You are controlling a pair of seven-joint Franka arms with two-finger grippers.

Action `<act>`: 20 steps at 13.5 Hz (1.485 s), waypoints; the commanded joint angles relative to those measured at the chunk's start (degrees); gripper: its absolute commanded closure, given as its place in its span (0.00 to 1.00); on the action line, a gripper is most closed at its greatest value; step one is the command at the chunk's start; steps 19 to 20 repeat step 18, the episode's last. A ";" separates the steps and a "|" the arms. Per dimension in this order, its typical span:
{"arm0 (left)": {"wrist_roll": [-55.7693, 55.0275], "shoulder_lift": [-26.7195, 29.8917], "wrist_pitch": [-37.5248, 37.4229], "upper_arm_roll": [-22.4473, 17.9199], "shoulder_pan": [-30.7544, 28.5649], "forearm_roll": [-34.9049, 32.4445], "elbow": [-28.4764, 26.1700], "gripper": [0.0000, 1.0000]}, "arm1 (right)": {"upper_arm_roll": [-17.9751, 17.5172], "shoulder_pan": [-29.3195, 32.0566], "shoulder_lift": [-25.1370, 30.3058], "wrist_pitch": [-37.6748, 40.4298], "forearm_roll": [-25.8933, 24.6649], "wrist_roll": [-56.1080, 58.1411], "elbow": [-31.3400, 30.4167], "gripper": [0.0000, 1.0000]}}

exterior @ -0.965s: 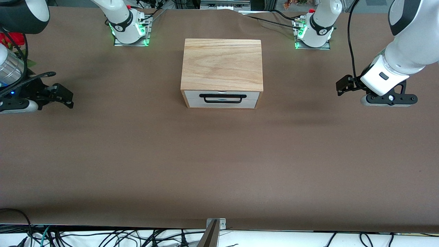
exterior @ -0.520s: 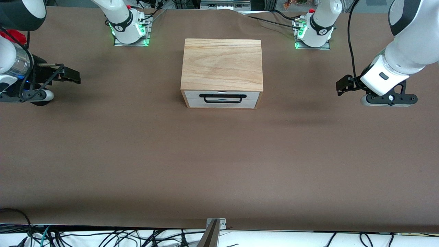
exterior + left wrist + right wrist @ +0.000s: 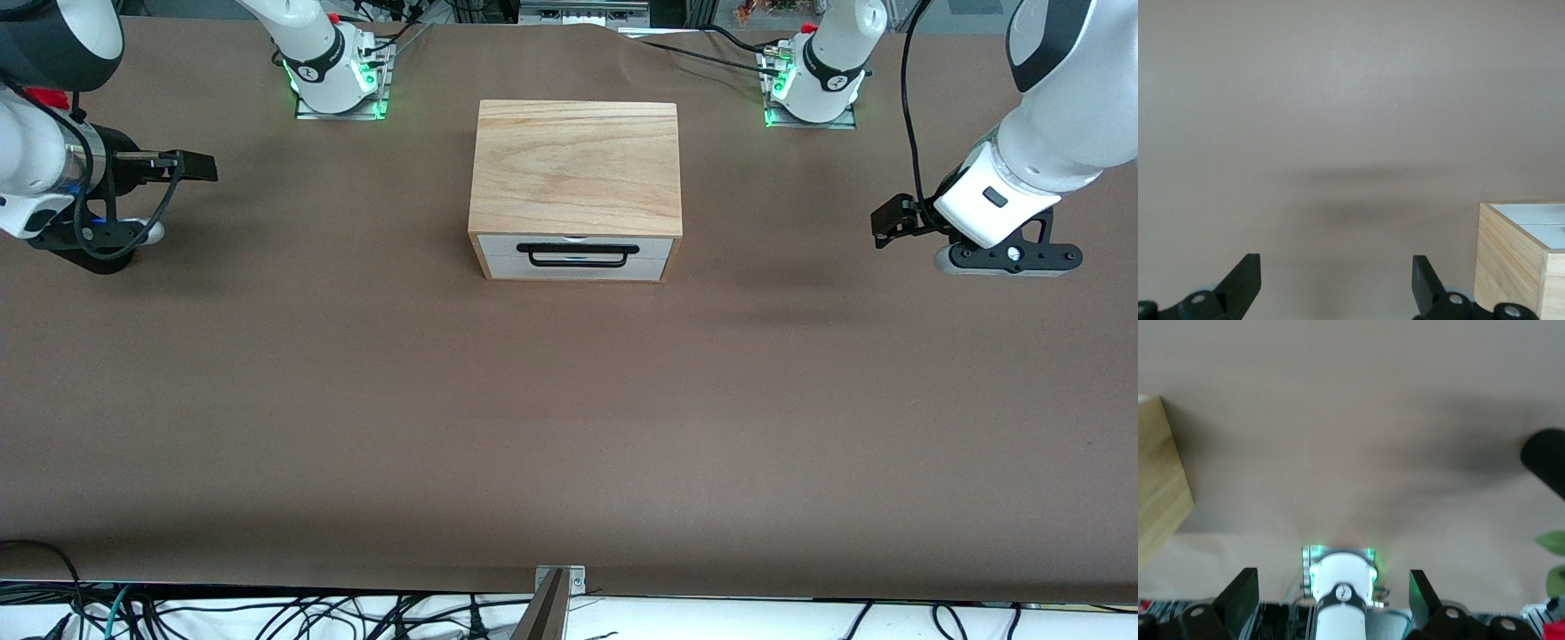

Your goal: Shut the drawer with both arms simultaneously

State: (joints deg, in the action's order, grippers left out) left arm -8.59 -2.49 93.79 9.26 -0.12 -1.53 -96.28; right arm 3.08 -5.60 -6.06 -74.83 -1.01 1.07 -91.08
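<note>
The light oak box stands mid-table near the arm bases. The drawer's white front panel with its black bar handle sits flush in the box front. My left gripper hovers open and empty over the table toward the left arm's end, well apart from the box. In the left wrist view the gripper is wide open, with the box's corner beside it. My right gripper hovers open and empty toward the right arm's end. In the right wrist view it faces its own arm base.
Two green-lit arm bases stand along the table's edge farthest from the front camera. Cables and a metal bracket lie at the nearest edge. Green leaves show at the right arm's end.
My right gripper has swung toward the arm bases' side, turning as it went. The left arm and the drawer have not moved.
</note>
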 commanded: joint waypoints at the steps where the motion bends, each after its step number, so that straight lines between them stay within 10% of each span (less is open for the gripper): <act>1: 1.12 0.20 -0.81 0.41 -0.49 -0.93 0.48 0.00 | -0.62 1.55 0.00 -8.36 0.75 -0.01 -0.15 0.00; 20: 1.21 0.20 -0.81 0.32 -0.49 -0.84 0.48 0.00 | -0.97 0.85 -0.44 -27.65 0.14 -0.54 0.38 0.00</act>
